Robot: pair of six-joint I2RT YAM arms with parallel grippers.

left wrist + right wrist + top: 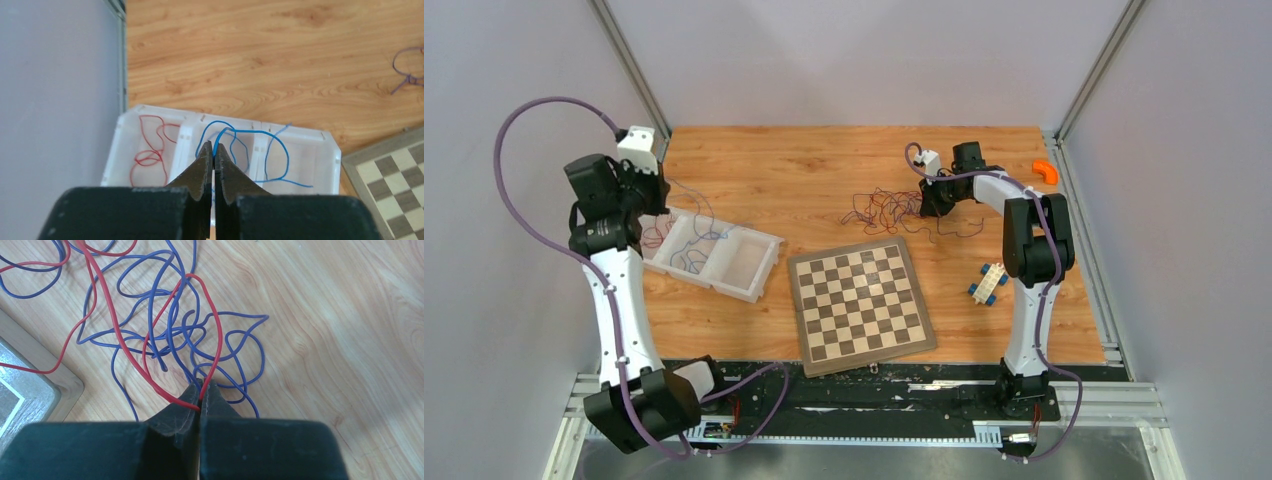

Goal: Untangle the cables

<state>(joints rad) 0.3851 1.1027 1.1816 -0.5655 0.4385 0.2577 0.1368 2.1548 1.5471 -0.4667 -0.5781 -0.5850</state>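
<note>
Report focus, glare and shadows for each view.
Top external: even, soft light, faint shadows; the cable tangle is barely resolved. Left wrist: blue cable and tray sharp, left hand dark and soft. Right wrist: red cable crisp, glare on the chessboard corner, right hand underexposed.

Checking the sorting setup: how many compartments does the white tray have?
3, side by side: the left compartment holds a red cable; a blue cable crosses the middle compartment and the right compartment. The left claw hides part of the middle one.
</note>
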